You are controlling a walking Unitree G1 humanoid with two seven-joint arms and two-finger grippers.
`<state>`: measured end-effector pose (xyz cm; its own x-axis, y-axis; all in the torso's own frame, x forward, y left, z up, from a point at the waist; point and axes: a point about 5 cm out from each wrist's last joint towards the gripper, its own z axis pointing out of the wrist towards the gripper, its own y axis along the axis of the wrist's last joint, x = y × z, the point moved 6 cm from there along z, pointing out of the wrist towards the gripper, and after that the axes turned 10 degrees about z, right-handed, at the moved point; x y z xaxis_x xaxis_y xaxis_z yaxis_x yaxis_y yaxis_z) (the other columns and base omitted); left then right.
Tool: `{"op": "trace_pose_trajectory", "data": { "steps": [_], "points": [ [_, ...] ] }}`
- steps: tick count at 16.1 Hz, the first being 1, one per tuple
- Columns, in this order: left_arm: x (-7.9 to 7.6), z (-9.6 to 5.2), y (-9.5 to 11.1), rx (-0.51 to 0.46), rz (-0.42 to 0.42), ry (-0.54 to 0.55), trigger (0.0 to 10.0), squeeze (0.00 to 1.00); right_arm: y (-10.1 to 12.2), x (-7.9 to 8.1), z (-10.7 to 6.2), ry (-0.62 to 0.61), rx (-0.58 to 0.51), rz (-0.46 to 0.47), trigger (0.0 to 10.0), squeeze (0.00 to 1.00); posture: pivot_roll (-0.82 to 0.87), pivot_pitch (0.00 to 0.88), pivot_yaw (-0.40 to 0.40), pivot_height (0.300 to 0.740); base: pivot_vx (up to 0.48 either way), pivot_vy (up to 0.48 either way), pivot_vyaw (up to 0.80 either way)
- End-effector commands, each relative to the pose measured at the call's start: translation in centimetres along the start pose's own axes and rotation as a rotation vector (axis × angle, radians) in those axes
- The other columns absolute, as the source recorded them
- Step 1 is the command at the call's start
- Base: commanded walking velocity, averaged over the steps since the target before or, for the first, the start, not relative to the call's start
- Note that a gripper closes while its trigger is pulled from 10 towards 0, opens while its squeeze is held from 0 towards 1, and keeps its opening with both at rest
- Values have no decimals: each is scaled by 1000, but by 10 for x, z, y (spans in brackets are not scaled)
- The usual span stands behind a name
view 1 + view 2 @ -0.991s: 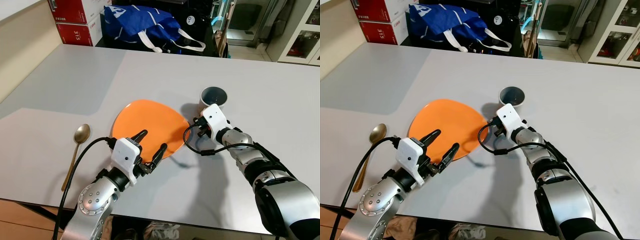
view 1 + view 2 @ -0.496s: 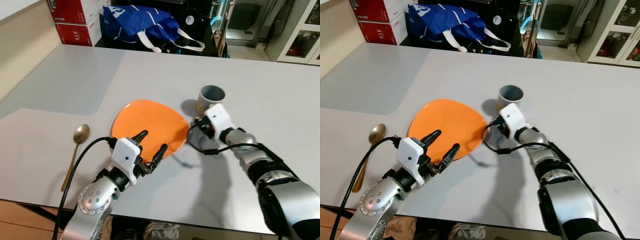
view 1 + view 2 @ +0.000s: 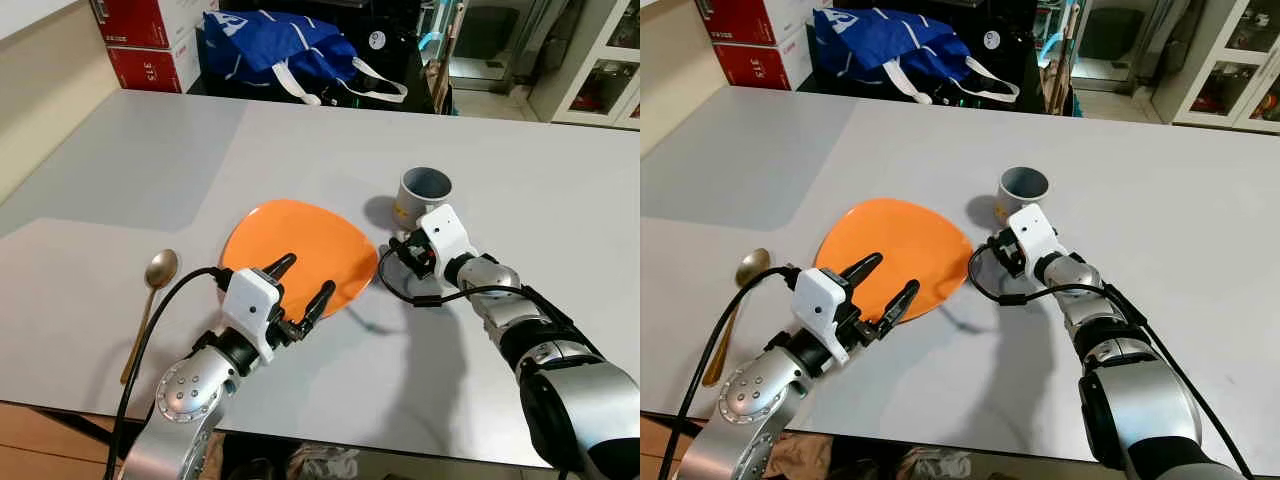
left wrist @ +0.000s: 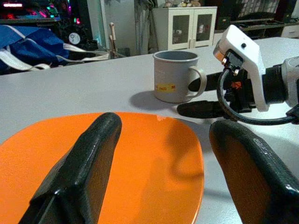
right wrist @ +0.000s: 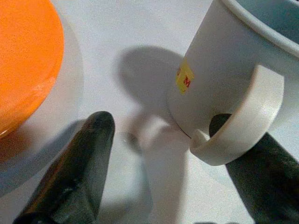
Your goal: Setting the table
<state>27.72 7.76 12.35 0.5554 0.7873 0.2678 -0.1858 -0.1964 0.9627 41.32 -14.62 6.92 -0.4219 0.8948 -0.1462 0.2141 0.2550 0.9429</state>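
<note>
While the mug (image 3: 424, 196) stands upright on the table (image 3: 560, 190) just beyond the right hand (image 5: 173, 154), its handle (image 5: 243, 126) is turned toward that hand, whose fingers are spread. One finger (image 5: 70, 172) lies on the plate side of the mug; the other passes behind the handle loop. Whether it touches the handle cannot be told.

The orange plate (image 3: 295, 250) lies under the left hand (image 3: 297, 285), which is spread above its near rim, holding nothing. A spoon (image 3: 150, 300) rests well out to that hand's left.

Judged step: letting go of the mug. The right hand should stay open and be drawn back slowly, clear of the handle, so the mug is not tipped or pushed away.
</note>
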Motion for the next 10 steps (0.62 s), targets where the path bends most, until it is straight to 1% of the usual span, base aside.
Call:
{"op": "trace_pose_trajectory", "data": {
  "steps": [1,4,10],
  "points": [
    [0,1,-2,12,-8,-5,10000,0,4,-3,-2,-3,-28,11,10000,1000,-7,12,-12,740,0,0,0],
    [-1,1,-3,12,-13,-10,10000,0,-1,3,-2,18,-25,27,10000,1000,-11,0,-14,740,0,0,0],
    [2,4,-3,16,-27,-8,10000,0,-4,1,-4,15,-29,48,10000,1000,-19,0,-15,740,0,0,0]
  ]
}}
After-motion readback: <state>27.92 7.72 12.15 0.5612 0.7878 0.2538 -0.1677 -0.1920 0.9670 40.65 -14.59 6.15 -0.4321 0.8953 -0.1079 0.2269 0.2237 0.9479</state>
